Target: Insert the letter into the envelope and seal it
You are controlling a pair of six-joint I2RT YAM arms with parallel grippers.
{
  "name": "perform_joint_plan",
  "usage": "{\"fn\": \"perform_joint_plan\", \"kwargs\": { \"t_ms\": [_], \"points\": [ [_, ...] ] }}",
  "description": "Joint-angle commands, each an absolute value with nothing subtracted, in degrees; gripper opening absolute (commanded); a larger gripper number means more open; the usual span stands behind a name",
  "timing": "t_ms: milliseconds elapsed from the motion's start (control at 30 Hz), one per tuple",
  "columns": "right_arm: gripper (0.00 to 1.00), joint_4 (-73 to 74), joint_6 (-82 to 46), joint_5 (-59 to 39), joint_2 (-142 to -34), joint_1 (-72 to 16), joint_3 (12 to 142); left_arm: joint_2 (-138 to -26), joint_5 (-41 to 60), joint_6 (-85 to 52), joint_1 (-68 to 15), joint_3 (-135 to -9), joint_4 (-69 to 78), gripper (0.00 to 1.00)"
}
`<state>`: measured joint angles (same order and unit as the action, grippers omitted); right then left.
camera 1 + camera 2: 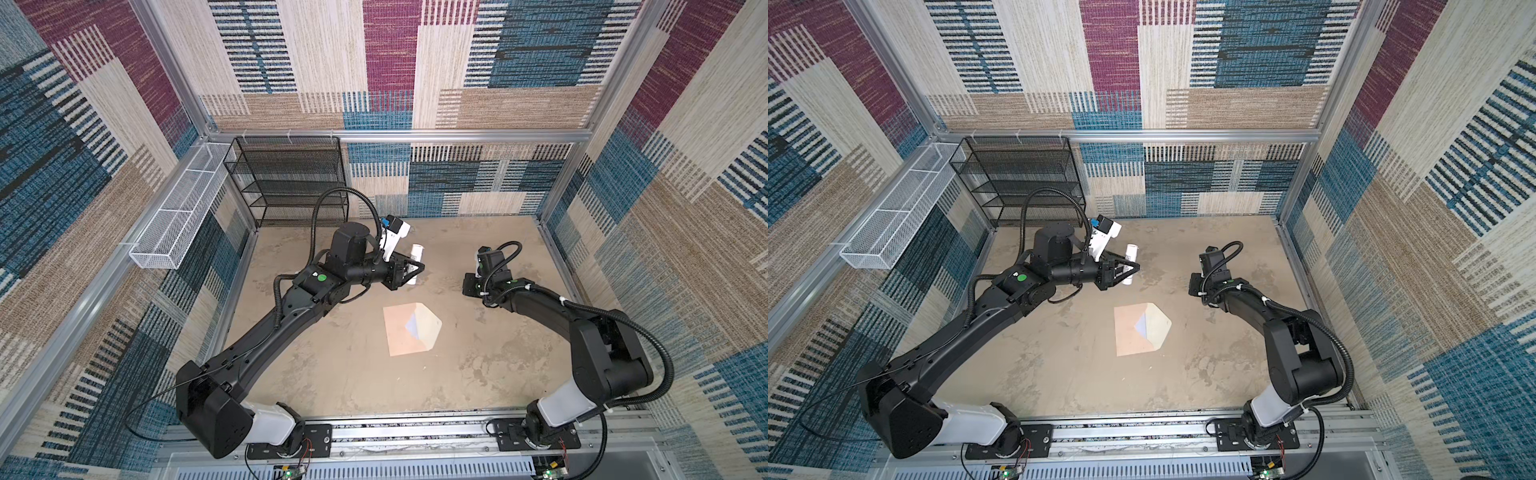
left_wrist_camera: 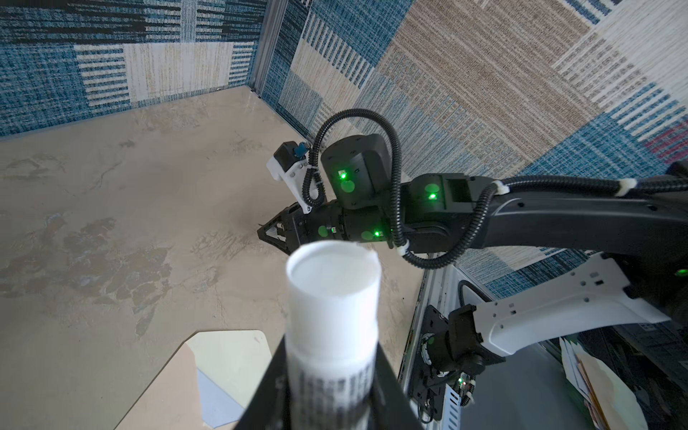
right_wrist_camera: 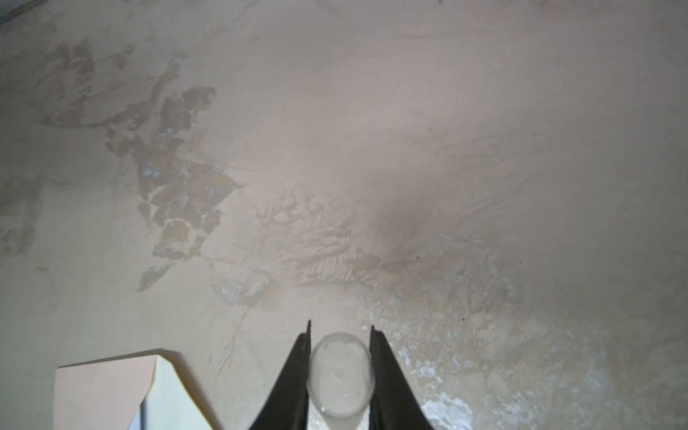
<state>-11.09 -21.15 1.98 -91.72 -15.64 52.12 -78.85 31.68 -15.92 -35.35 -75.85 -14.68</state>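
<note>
The peach envelope [image 1: 399,338] [image 1: 1126,338] lies flat mid-table with its cream flap [image 1: 428,328] open toward the right. A pale bluish triangle of the letter [image 1: 413,326] [image 1: 1142,326] shows in its mouth. Beyond it, above the table, my left gripper [image 1: 415,269] [image 2: 332,344] is shut on a white glue stick [image 1: 417,252] [image 2: 333,298] whose end is uncapped. My right gripper [image 1: 471,286] [image 3: 340,328] hangs to the envelope's right, pointing down. It is shut on a small translucent cap [image 3: 340,376]. The envelope's corner [image 3: 100,394] shows in the right wrist view.
A black mesh shelf [image 1: 291,183] stands at the back left against the wall. A white wire basket [image 1: 178,216] hangs on the left rail. Patterned walls close the cell on three sides. The tan tabletop [image 1: 353,374] is stained.
</note>
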Motion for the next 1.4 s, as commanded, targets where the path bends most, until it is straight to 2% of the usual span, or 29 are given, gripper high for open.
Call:
{"fn": "perform_joint_plan", "kwargs": {
  "t_ms": [0,533,867,1133,1367],
  "points": [
    [0.05,-5.7,-23.8,4.2,-93.1,-15.6,51.0,-77.1,30.5,-17.0,-35.3,-75.3,-11.9,0.0],
    [0.2,-4.6,-27.0,5.7,-94.0,-15.6,45.7,-73.1,27.9,-16.2,-35.3,-72.7,-12.3,0.0],
    [0.36,-5.0,-27.7,3.7,-93.5,-15.6,45.4,-72.7,27.3,-15.6,-35.2,-71.7,-12.2,0.0],
    [0.4,-6.4,-27.9,3.0,-92.6,-16.0,46.1,-72.8,27.1,-14.6,-35.0,-71.6,-12.3,0.0],
    [0.56,-8.9,-27.0,4.3,-90.2,-16.0,48.5,-72.8,27.5,-15.1,-34.7,-71.2,-11.2,0.0]
  ]
}}
